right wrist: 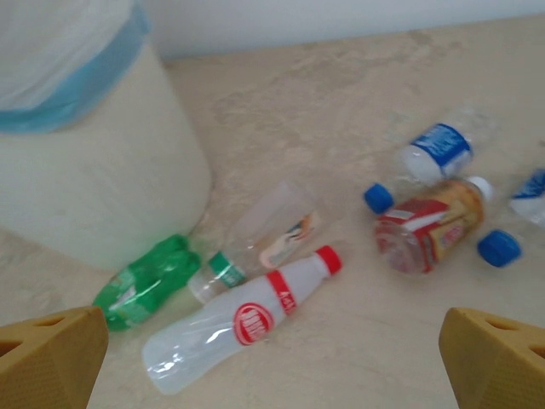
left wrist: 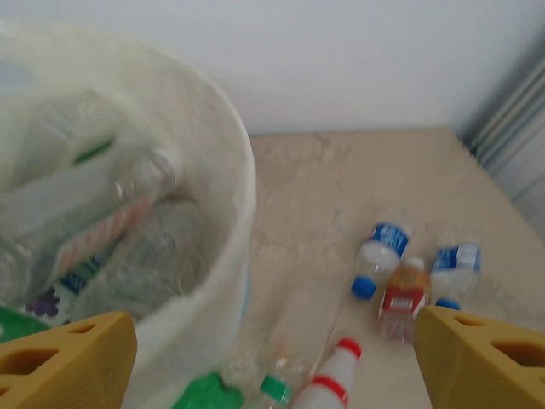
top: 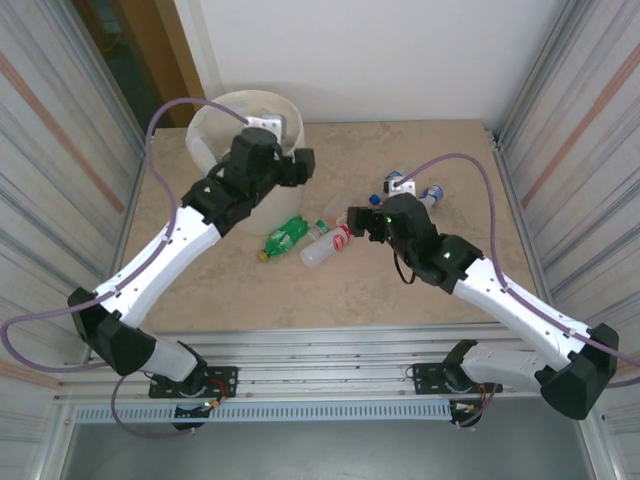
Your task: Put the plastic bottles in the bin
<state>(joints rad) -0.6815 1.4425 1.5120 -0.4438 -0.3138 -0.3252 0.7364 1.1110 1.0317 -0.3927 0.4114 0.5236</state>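
The left arm [top: 170,245] and right arm [top: 500,295], both white and black, rise from the near edge of a beige stone-patterned table [top: 450,150].

The right gripper [top: 355,220] hovers over the middle of the table. Its yellow fingers [right wrist: 51,358] are spread wide with nothing between them.

Just left of it three bottles lie on their sides, close together:
- a white plastic bottle with a red cap and red label [right wrist: 238,328]
- a crumpled green plastic bottle [right wrist: 145,285] to its left
- a clear plastic bottle with a green neck band [right wrist: 255,243] behind them

Further right lies a brown plastic bottle with a red and yellow label [right wrist: 430,230]. A clear plastic bottle with a blue label and blue cap [right wrist: 430,153] is just beyond it, and a second blue-capped clear bottle [right wrist: 502,245] is at its right.

The left gripper [top: 298,165] hangs at the right rim of the round cream-white bin with a translucent bag liner [top: 215,130], which stands at the table's far left corner. Its yellow fingers [left wrist: 68,362] are also wide apart and empty. Inside the bin lie several blurred plastic bottles [left wrist: 111,221], mostly clear, with green and red label patches.
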